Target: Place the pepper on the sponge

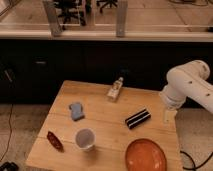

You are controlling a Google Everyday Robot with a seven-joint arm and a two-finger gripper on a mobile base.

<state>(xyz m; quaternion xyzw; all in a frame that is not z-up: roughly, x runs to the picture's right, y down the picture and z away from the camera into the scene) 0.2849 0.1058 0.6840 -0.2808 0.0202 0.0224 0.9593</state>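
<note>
No legible text; hand at right edge of table

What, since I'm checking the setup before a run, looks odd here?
Nothing looks spilled or broken. Only the small bottle at the far edge of the table seems tipped over. The gripper hangs by its right edge, far from pepper and sponge.

Pepper lies before sponge, gripper right of table.
</note>
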